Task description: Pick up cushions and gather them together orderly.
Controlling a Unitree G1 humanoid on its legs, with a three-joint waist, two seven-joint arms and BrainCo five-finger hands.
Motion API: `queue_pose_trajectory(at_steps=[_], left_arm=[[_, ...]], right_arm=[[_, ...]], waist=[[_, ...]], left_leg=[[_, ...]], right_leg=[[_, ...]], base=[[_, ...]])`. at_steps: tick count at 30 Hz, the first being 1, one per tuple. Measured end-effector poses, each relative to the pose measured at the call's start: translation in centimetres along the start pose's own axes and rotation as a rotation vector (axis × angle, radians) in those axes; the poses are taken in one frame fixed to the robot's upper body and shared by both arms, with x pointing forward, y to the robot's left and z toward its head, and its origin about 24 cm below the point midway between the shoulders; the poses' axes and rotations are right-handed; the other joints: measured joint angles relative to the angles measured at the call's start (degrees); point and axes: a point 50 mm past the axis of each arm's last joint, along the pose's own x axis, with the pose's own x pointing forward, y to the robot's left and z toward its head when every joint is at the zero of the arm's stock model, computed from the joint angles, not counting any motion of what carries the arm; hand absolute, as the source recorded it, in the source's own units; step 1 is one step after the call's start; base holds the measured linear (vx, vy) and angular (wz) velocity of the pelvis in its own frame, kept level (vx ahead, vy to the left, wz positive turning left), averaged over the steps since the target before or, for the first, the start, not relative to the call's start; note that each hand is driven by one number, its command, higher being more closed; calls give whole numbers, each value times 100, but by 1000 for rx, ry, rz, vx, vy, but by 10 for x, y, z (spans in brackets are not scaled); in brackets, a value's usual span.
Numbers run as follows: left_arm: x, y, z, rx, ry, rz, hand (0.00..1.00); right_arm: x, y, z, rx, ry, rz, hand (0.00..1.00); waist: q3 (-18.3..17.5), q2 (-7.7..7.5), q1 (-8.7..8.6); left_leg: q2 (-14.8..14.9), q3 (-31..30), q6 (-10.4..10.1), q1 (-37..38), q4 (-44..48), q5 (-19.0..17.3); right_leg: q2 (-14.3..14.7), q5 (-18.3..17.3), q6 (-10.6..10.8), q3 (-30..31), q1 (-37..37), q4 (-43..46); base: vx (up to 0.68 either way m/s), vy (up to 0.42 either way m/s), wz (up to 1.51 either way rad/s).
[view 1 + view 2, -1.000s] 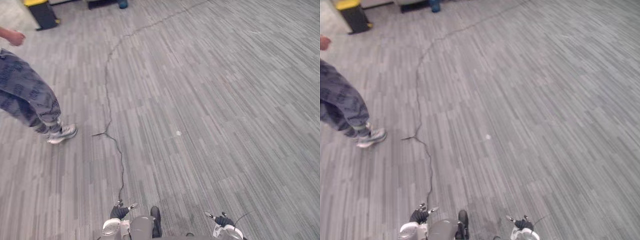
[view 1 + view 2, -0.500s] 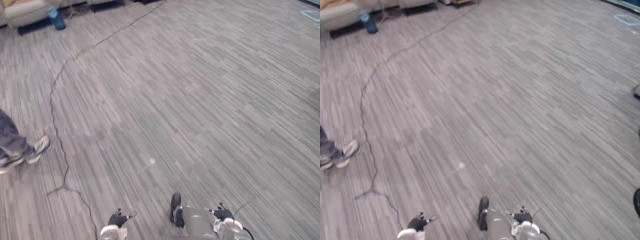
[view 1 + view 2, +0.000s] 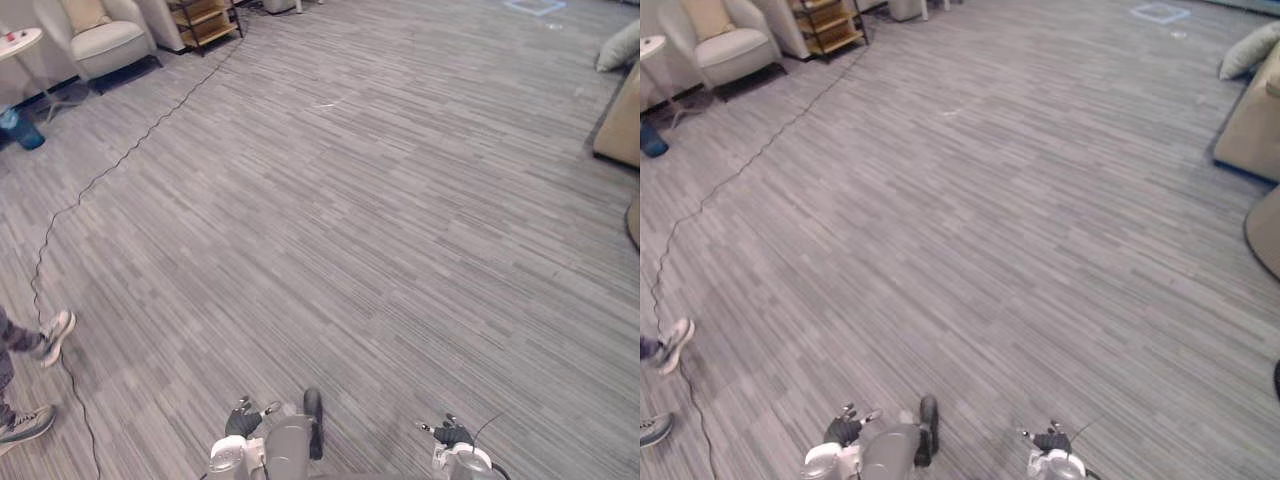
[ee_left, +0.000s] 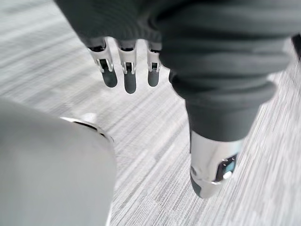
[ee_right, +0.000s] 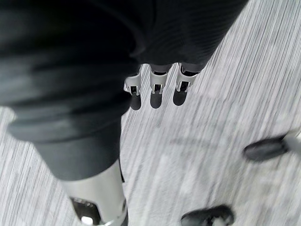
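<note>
Open room with grey strip-patterned floor

The floor (image 3: pixel 380 200) runs wide and evenly lit from near to far. At the far left stands a pale armchair (image 3: pixel 100 38), with a small round white side table (image 3: pixel 20 40) to its left and a low wooden shelf unit (image 3: pixel 205 18) to its right. A beige sofa (image 3: pixel 618 135) sits at the right edge.

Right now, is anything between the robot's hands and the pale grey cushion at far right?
Nothing visible. Bare grey striped floor runs from the left hand and right hand to the pale grey cushion by the tan sofa.
</note>
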Motion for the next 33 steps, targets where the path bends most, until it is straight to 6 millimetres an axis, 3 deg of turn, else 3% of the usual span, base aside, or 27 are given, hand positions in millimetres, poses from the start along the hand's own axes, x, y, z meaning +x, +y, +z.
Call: queue_pose_trajectory(at_steps=[1, 2, 3, 5, 6, 7, 8, 9, 11, 12, 13, 14, 15, 16, 18, 19, 20, 22, 24, 25, 27, 28, 30, 31, 32, 33], left_arm=[[1, 6, 2, -21, -6, 22, 0], [1, 11, 1, -16, -5, 35, 0], [-3, 9, -8, -7, 23, 29, 0], [-1, 18, -9, 25, 41, 43, 0], [0, 17, -8, 34, 45, 40, 0], [-1, 14, -14, 45, 77, 30, 0], [-1, 14, -15, 46, 79, 29, 0], [-1, 13, -15, 49, 85, 26, 0], [-1, 14, -15, 60, 88, 25, 0], [-1, 14, -16, 81, 89, 18, 0], [-1, 17, -16, 99, 91, 18, 0], [-2, 17, -17, 112, 93, 11, 0], [-2, 10, -19, 120, 98, -4, 0], [-2, 9, -20, 111, 100, -5, 0], [-3, 7, -22, 85, 108, -2, 0], [-4, 2, -25, 53, 118, -4, 0], [-4, 0, -23, 33, 106, 0, 0], [-3, 2, -19, 40, 89, 4, 0], [-3, 3, -11, 34, 47, 7, 0], [-2, 3, -9, 31, 38, 7, 0], [-2, 2, -6, 26, 24, 3, 0], [-2, 1, -5, 23, 12, -1, 0], [-3, -6, -4, 0, 0, -12, 0], [-3, -6, -4, -3, -2, -13, 0], [-2, -3, -2, 0, -9, -8, 0], [-2, 1, 0, 9, -21, 2, 0]], right_arm=[[-1, 7, 0, 9, -2, 13, 0], [-2, 9, -9, 6, 23, 12, 0], [-5, -1, -22, 0, 55, -11, 0], [-5, 6, -18, 5, 41, 4, 0], [-5, 3, -18, 1, 42, -4, 0], [-3, -3, -12, -7, 23, -15, 0], [-3, -3, -12, -8, 21, -15, 0], [-2, -5, -10, -8, 16, -18, 0], [-2, -3, -4, -5, -9, -11, 0], [-2, 0, -3, -1, -16, -5, 0], [-3, 2, -7, 4, -4, 0, 0], [-4, 1, -10, 5, 5, -4, 0], [-3, -6, -10, 0, 5, -19, 0], [-3, -8, -8, -4, 2, -26, 0], [-2, -6, -6, 18, -3, -24, 0], [-3, -5, -7, 33, 2, -23, 0], [-2, -7, -7, 37, 7, -32, 0], [-3, -7, -9, 42, 18, -33, 0], [-3, -4, -10, 48, 19, -25, 0], [-3, -3, -8, 49, 15, -25, 0], [-1, -3, -3, 47, 3, -23, 0], [-1, -6, -3, 43, 3, -31, 0], [0, -14, 1, 15, -6, -50, 0], [1, -12, -1, 2, 11, -45, 0], [0, -9, -5, 4, 25, -38, 0], [-1, -2, -10, 7, 48, -21, 0]], waist=[[38, -3, 75], [12, -122, 88], [-29, -20, -1], [19, -265, -84], [81, -234, -130], [123, -119, -281], [127, -114, -316], [174, -15, -355], [185, -52, -430], [205, -176, -484], [199, -384, -557], [181, -431, -607], [104, -229, -674], [14, -131, -623], [-1, -92, -587], [47, -3, -587], [74, 160, -561], [115, 180, -533], [141, 7, -361], [141, 0, -324], [144, 2, -309], [140, 55, -280], [42, 320, -144], [20, 334, -47], [-25, 244, -17], [-91, 81, -25]], left_leg=[[133, 321, 178, -220, 777, -348], [-58, 357, -34, -55, 713, -506], [-32, 353, 0, 677, 106, -771], [-377, 418, 25, 1246, -160, -1038], [-400, 540, -7, 1623, -270, -1199], [-363, 651, -15, 2208, -531, -1402], [-351, 655, -26, 2279, -555, -1436], [-284, 706, -39, 2569, -632, -1591], [-174, 753, -69, 2942, -730, -1803], [-249, 662, -84, 3171, -876, -1812], [-403, 447, -87, 3404, -987, -1812], [-440, 301, -112, 3532, -997, -1826], [-243, -26, -165, 3746, -930, -1856], [-120, -109, -228, 3714, -792, -1825], [-95, -513, -606, 3103, 609, -1586], [24, -688, -1007, 2593, 1988, -1254], [282, -670, -1074, 2046, 3425, -1197], [532, -439, -736, 1586, 4415, -1573], [556, -136, -411, 962, 4174, -2039], [526, -102, -384, 743, 3868, -2127], [272, -213, -395, 221, 2265, -2067], [119, -457, -598, -26, 1091, -1600], [341, -811, -1227, -570, 273, -896], [469, -675, -1123, -642, 442, -295], [365, -577, -923, -594, 589, -113], [246, -396, -533, -572, 819, -399]], right_leg=[[106, 289, 125, 54, -93, 430], [70, 262, 338, -22, -282, 1411], [67, 287, 1060, -411, -704, 2899], [-391, -36, 527, -851, -1355, 4307], [-546, -278, 157, -1235, -1712, 4666], [-620, -662, -98, -1831, -2189, 4510], [-607, -695, -101, -1884, -2237, 4443], [-469, -758, -163, -2089, -2566, 4016], [-139, -415, -88, -2353, -3044, 2721], [-46, 109, -46, -2467, -3163, 1759], [-20, 809, -132, -2393, -3264, 1046], [7, 1188, -324, -2312, -3251, 1007], [198, 1448, -847, -2277, -3150, 1159], [224, 1370, -896, -2289, -3129, 1253], [218, 936, -949, -2302, -3072, 1533], [233, 762, -945, -2249, -2709, 1314], [383, 663, -956, -2145, -2224, 1038], [463, 561, -997, -1977, -1465, 667], [308, 401, -970, -1606, -712, 226], [232, 345, -899, -1525, -573, 128], [-28, 51, -730, -1341, -321, 43], [-154, -150, -641, -1138, -215, 18], [-143, -395, -489, -843, -141, -54], [-254, -583, -379, -610, 53, -82], [-441, -641, -364, -535, 155, -91], [-626, -552, -295, -397, 150, 86]], base=[[677, 271, -83], [626, 363, -91], [459, 293, -60], [425, 202, -51], [582, 219, -58], [472, 192, -39], [491, 148, -24], [569, 80, -20], [583, 68, -6], [628, 11, 42], [770, -4, 55], [839, -59, 61], [599, -60, 26], [754, -78, 6], [704, -84, -16], [786, -54, -21], [656, -28, -24], [537, 65, -29], [534, 90, -55], [465, 132, -54], [489, 200, -37], [553, 290, -46], [490, 343, -78], [460, 372, -89], [619, 444, -88], [533, 333, -62]])
